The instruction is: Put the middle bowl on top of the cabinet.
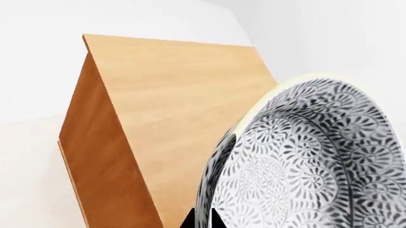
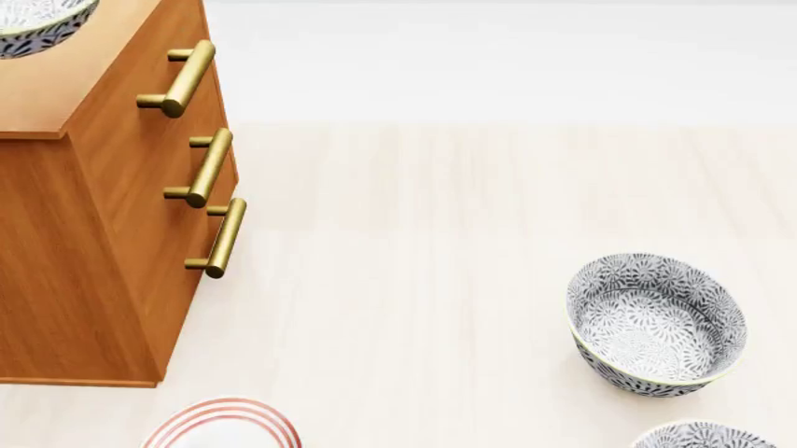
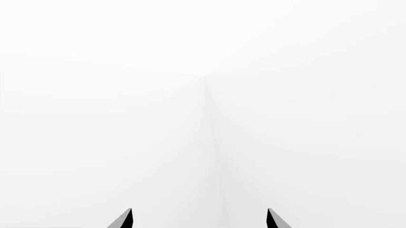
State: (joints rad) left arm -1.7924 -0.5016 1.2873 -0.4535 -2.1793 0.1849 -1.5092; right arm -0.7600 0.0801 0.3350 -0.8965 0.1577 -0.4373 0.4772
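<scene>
Left hand (image 1: 201,219) shows only as two dark fingertips at the edge of my left wrist view, pinched on the rim of the middle bowl (image 1: 311,161), so I read it as holding that bowl. Bowl sits tilted and close to the lens, over the lighter tan top of the cabinet (image 1: 184,109); I can't tell whether its base touches the top yet. Right hand (image 3: 199,219): two dark fingertips well apart, wide, nothing between them, facing blank white.

Head view shows neither arm. It gives what the wrist views don't: the cabinet's front with three brass handles (image 2: 187,78) running down it, standing on the pale tabletop (image 2: 436,280), and a slice of the middle bowl (image 2: 37,23) at the frame's corner above the cabinet top. Also a second bowl (image 2: 656,323) well off to the right on the tabletop, a third bowl (image 2: 704,436) cut by the lower edge just beyond it, and a white plate with red rings (image 2: 224,427) near the cabinet's foot.

Middle bowl: deep, round, fine grey-and-white floral pattern inside and out, pale cream rim. Cabinet: orange-brown sides, wood grain visible
</scene>
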